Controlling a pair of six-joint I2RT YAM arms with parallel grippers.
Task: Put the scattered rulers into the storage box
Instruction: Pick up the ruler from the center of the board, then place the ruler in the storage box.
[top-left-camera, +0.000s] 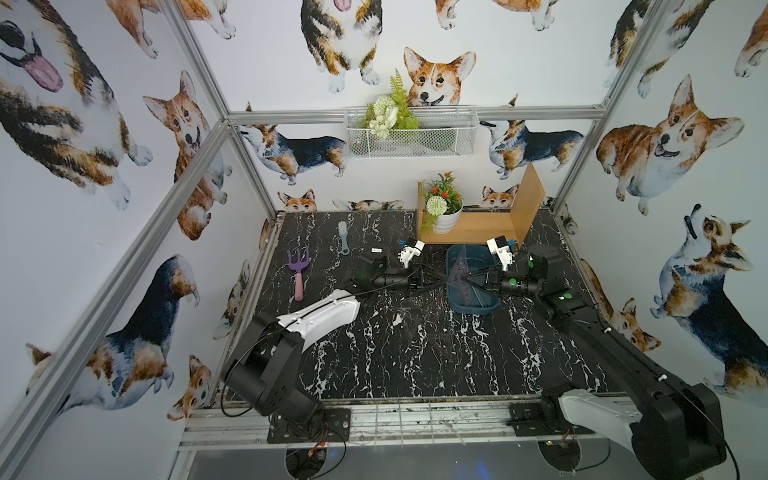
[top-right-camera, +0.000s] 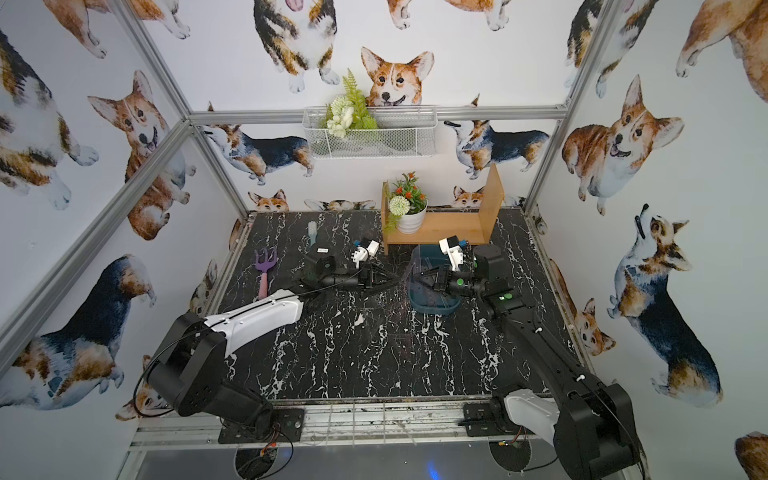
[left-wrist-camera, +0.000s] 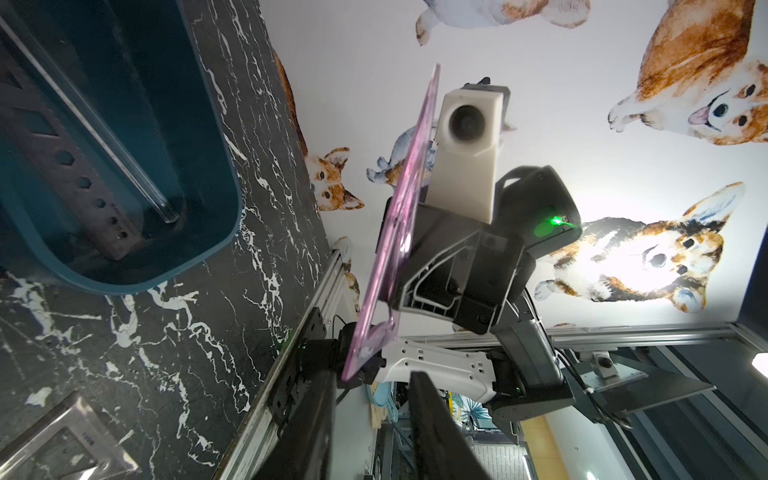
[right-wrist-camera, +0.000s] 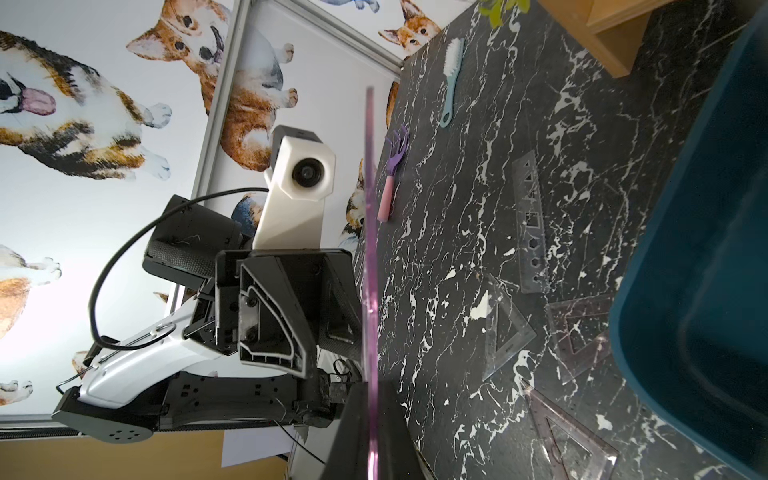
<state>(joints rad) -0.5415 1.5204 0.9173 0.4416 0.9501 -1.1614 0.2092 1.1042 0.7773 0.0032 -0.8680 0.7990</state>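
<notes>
Nearest on the black marble worktop (top-left-camera: 395, 357), just off the storage box's corner, four rulers lie flat and loose in the right wrist view. A tinted set square (right-wrist-camera: 540, 415) comes first. Behind it a clear set square (right-wrist-camera: 492, 332) lies beside a purple-tinted set square (right-wrist-camera: 559, 328), and then comes a clear stencil strip (right-wrist-camera: 530, 232). From above they all but vanish against the marble.

Further in, the two arms meet over the left edge of the teal storage box (top-left-camera: 473, 310). The right tool (right-wrist-camera: 372, 432) is clenched on a purple ruler (left-wrist-camera: 395, 224), held roughly level and edge-on to both wrist cameras. The left tool (left-wrist-camera: 370, 415) has its jaws standing apart at that ruler's other end, gripping nothing as far as I can tell. A perforated strip (left-wrist-camera: 62, 158) leans inside the box. I judge the job begun but under half done: the held ruler is not yet in, and four are left on the worktop.

Beyond, a toy garden fork (top-left-camera: 300, 270) and a pale brush (top-left-camera: 343, 237) lie well to the left, out of the way. The wooden shelf (top-left-camera: 478, 229) with its potted plant (top-left-camera: 444, 208) stands just behind the box and may crowd the right arm.
</notes>
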